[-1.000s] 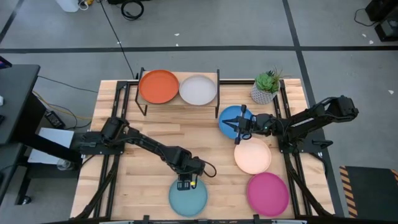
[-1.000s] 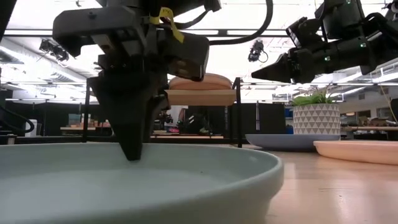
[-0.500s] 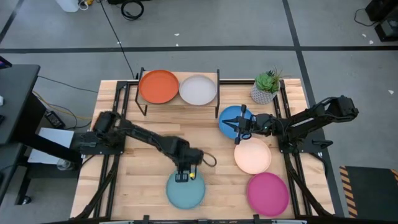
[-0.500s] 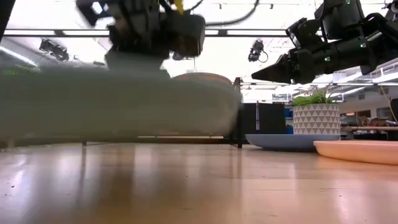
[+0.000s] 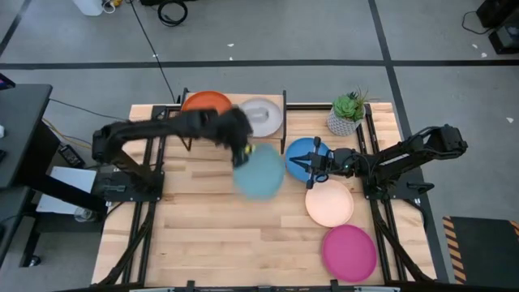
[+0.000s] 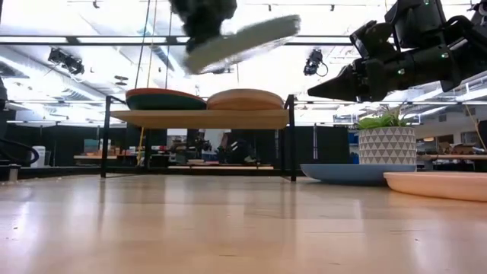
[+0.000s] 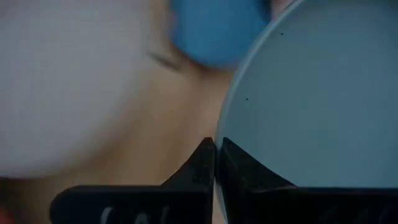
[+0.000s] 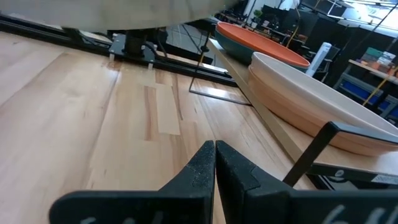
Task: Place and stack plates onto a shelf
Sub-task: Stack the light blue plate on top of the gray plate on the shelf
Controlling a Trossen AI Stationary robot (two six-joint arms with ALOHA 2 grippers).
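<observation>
Now L gripper (image 5: 241, 151), clamped on light blue plate (image 5: 260, 173), lifted off table toward shelf (image 5: 280, 123).

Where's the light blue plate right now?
The light blue plate is off the table, gripped at its rim by the left gripper. In the high view it hangs mid-table, just in front of the shelf and left of the blue plate.

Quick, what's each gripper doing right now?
Left gripper: shut on the light blue plate, carried in the air.
Right gripper: shut, holding nothing.
</observation>
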